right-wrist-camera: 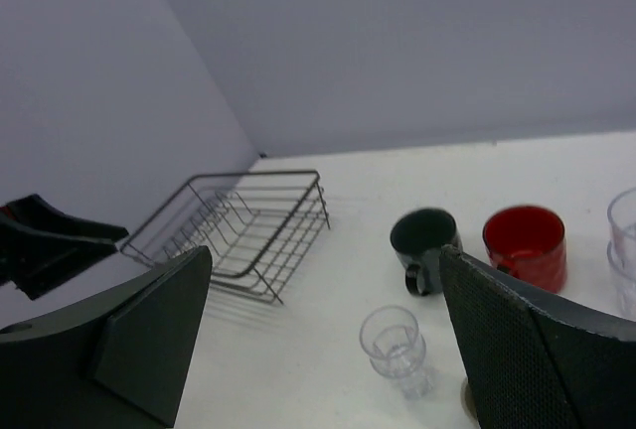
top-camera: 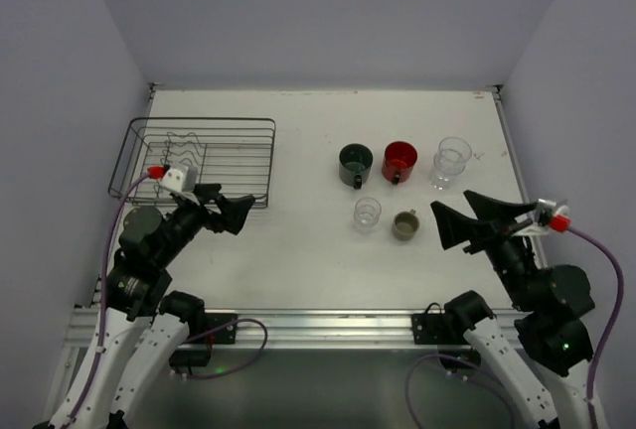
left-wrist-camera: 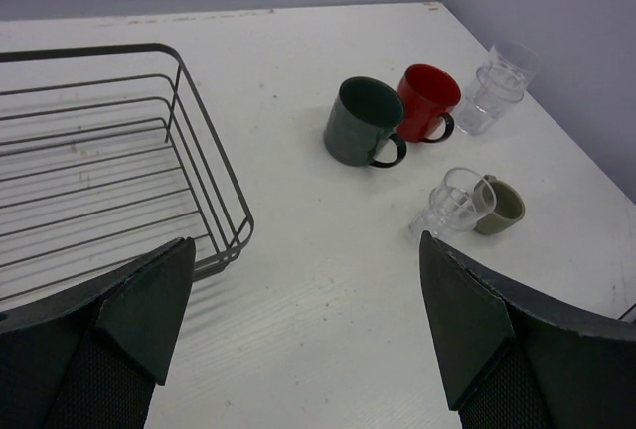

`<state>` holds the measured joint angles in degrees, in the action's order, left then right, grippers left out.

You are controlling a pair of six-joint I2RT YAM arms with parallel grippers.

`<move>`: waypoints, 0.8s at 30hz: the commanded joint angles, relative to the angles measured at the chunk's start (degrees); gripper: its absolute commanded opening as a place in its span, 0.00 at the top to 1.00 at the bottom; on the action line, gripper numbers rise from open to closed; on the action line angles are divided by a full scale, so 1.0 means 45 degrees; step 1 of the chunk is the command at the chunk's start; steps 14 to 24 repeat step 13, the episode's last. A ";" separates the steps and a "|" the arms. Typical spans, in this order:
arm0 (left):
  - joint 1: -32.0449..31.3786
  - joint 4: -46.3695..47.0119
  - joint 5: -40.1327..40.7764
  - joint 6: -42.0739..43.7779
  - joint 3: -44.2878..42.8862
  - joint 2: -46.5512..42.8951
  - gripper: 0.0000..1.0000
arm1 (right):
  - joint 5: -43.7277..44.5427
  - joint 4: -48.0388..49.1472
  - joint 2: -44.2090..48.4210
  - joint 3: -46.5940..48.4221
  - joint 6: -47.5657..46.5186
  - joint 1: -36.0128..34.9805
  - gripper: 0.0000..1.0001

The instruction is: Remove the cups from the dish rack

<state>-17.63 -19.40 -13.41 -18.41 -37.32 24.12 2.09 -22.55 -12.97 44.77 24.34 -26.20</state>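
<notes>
**Rack (top-camera: 204,120) bare, both pincers idle**

The rack lies just ahead of the left pincer (top-camera: 231,207) and holds only its own prongs. Both pincers gape wide and grip nothing. All five cups stand on the table (top-camera: 298,260), well off to the left pincer's right and nearer the right pincer (top-camera: 452,207). The olive cup (top-camera: 404,223) and tumbler (top-camera: 367,213) are just to its left. The grey mug (top-camera: 355,162), red mug (top-camera: 400,160) and glass mug (top-camera: 452,161) stand farther ahead. Unloading looks finished.

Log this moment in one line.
dish rack: empty | on table: grey-green mug, red mug, glass mug, clear tumbler, olive cup | left gripper: open | right gripper: open
</notes>
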 commanded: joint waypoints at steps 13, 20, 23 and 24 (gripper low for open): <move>0.0109 -0.0474 0.1456 -0.0185 -0.2117 -0.0771 0.00 | 0.0201 0.1084 0.2474 -0.1727 0.0216 0.0059 0.01; 0.0109 -0.0474 0.1456 -0.0185 -0.2117 -0.0771 0.00 | 0.0201 0.1084 0.2474 -0.1727 0.0216 0.0059 0.01; 0.0109 -0.0474 0.1456 -0.0185 -0.2117 -0.0771 0.00 | 0.0201 0.1084 0.2474 -0.1727 0.0216 0.0059 0.01; 0.0109 -0.0474 0.1456 -0.0185 -0.2117 -0.0771 0.00 | 0.0201 0.1084 0.2474 -0.1727 0.0216 0.0059 0.01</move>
